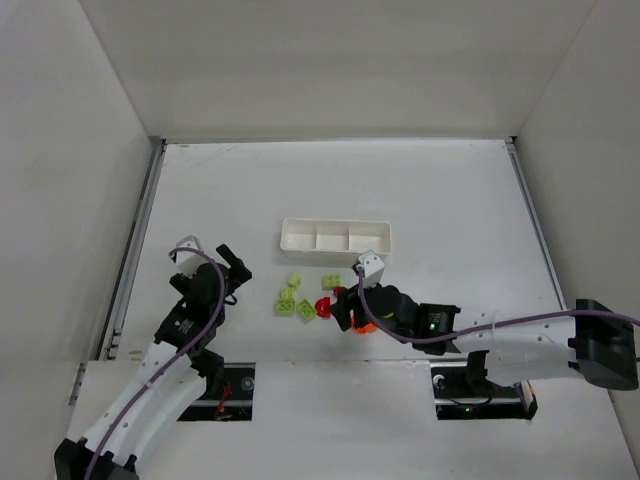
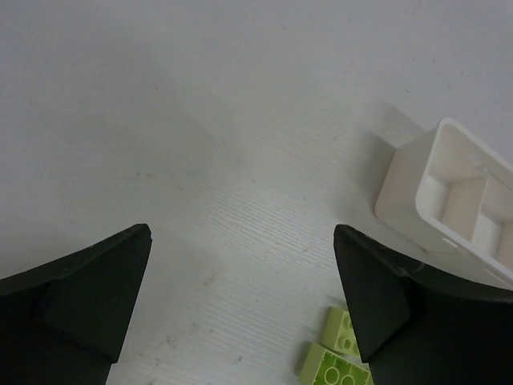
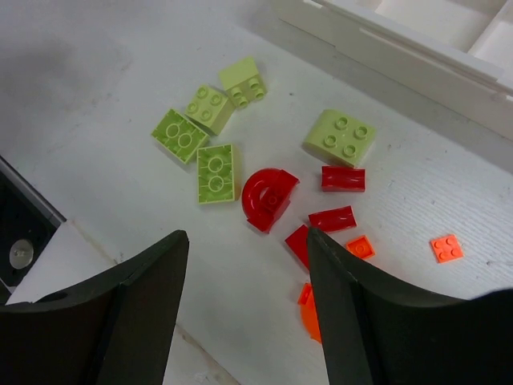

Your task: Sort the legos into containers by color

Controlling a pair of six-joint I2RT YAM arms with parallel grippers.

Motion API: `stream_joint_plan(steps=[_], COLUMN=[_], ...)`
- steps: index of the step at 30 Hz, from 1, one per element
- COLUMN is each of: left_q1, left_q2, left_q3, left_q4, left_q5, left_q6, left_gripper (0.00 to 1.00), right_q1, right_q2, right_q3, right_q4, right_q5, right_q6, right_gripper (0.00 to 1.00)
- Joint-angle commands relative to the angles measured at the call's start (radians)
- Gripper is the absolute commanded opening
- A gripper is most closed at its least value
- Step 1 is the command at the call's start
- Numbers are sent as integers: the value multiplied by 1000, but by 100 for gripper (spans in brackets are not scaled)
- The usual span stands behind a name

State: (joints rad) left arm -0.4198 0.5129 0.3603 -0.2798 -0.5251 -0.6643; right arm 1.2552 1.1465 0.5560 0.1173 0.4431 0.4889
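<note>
Lying loose on the table (image 1: 450, 200) on the near side of the white tray (image 1: 330, 246), the legos (image 1: 305, 306) spread roughly parallel to the tray's long axis. None is in a compartment yet. Closest to the tray are the yellow-green bricks (image 3: 340, 136). Farther from it is the red arch brick (image 3: 268, 198) w/ small red pieces beside it, and the orange plates (image 3: 446, 248) sit out by those.

The right gripper (image 3: 246, 249) hangs over the pile's tray-far edge, jaws apart, nothing btwn them. The red arch brick sits just tray-ward of that gap, so prob. a short reach fwd & down takes it.

The left gripper (image 2: 240, 241) is spread wide & empty, off the tray's left end, well apart from the reds. Only the green bricks show at the edge of its view. The right arm is clearly nearer.
</note>
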Motion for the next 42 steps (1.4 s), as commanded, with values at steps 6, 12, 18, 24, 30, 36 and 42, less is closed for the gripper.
stream_joint_plan(steps=[6,12,18,24,30,36,42], left_q1=[-10,-44,-101,-136,-118,-95,-75], left_q2=[-44,-63,-111,-25,69,-91,-36], left_q3=[0,-82,-170,-169,-193,-285,-282], left_q4=[177,300,395,441,507,582,580], left_q5=[-3,-3,-84,-104,49,51,54], left_q6=[-15,-87,-124,-210,-47,12,-14], left_gripper=[100,100,100,61,18,29,38], right_q1=[-1,-1,-1,-3,-9,-17,-18], right_q2=[21,88,267,433,535,585,576], right_q3=[41,85,189,301,369,413,406], right_q4=[58,42,41,51,44,21,2], right_q5=[-35,-110,-139,-156,-133,-78,-35], right_q6=[-10,-7,-18,-72,-110,-131,-141], right_gripper=[32,18,31,49,62,64,63])
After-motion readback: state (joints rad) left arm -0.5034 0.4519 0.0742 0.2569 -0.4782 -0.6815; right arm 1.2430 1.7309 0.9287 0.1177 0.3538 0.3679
